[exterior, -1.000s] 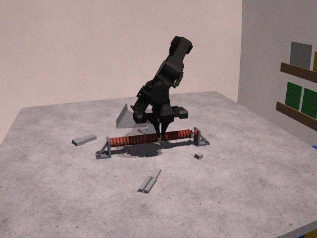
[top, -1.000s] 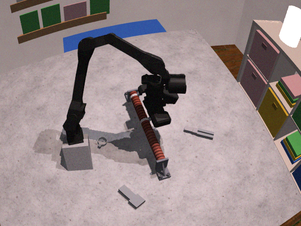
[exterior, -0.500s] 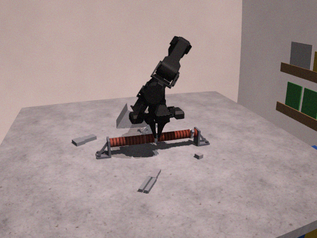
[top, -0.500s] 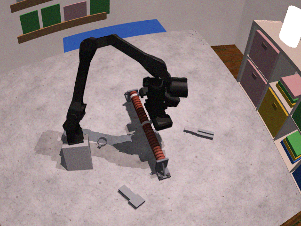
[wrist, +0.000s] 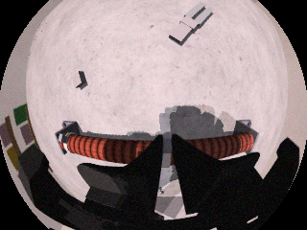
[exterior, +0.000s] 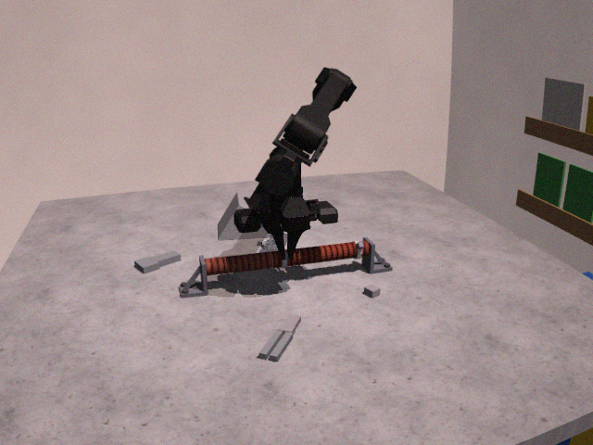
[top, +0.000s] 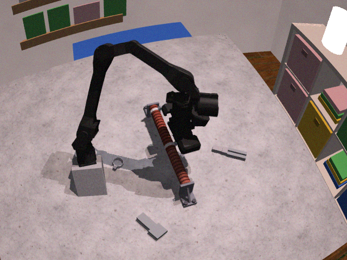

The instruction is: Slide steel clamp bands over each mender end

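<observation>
A red ribbed hose (top: 168,141) lies level between two grey end stands (top: 187,194) (top: 149,107). One steel clamp band (top: 169,144) sits near the hose's middle. The second band (top: 153,108) sits close to the far stand. My gripper (top: 174,144) comes down on the hose from above and is shut on the middle band, with the band's lug pinched inside it. In the exterior view the fingertips (exterior: 285,260) meet on the hose (exterior: 283,259) a little right of its middle. In the wrist view the fingers are over the hose (wrist: 103,146); the band is hidden there.
A loose clamp ring (top: 117,162) lies on the table near the arm's grey pedestal (top: 88,179). Flat grey blocks lie right of the hose (top: 229,152) and in front of the near stand (top: 151,226). A shelf unit (top: 316,106) stands at the table's right.
</observation>
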Robot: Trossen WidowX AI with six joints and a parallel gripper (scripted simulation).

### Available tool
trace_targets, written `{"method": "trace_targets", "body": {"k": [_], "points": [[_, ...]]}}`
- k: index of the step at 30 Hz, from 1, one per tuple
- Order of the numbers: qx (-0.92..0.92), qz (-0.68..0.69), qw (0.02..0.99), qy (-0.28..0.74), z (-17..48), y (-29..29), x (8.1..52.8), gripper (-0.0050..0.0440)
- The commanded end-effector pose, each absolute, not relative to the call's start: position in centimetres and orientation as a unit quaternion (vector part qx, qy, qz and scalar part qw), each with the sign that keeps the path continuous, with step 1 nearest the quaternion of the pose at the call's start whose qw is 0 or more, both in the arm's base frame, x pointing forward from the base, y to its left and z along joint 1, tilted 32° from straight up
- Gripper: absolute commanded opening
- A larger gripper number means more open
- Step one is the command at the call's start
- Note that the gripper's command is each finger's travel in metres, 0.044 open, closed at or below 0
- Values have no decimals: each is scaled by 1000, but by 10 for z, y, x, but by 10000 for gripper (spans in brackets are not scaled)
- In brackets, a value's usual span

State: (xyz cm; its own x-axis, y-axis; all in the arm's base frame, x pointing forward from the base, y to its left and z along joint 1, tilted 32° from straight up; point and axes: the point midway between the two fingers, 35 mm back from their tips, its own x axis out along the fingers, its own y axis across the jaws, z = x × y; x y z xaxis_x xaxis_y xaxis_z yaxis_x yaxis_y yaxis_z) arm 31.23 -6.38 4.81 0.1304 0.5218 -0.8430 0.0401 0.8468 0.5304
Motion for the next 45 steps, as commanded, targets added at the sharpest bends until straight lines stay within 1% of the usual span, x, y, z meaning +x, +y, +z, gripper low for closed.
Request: {"method": "trace_targets", "body": {"k": [1,24,44,45], "points": [[219,166,717,640,42,-70,312,0],[219,166,717,640,30,-90,311,0],[219,166,717,640,29,-90,311,0],[221,166,718,639,31,-90,311,24]]}}
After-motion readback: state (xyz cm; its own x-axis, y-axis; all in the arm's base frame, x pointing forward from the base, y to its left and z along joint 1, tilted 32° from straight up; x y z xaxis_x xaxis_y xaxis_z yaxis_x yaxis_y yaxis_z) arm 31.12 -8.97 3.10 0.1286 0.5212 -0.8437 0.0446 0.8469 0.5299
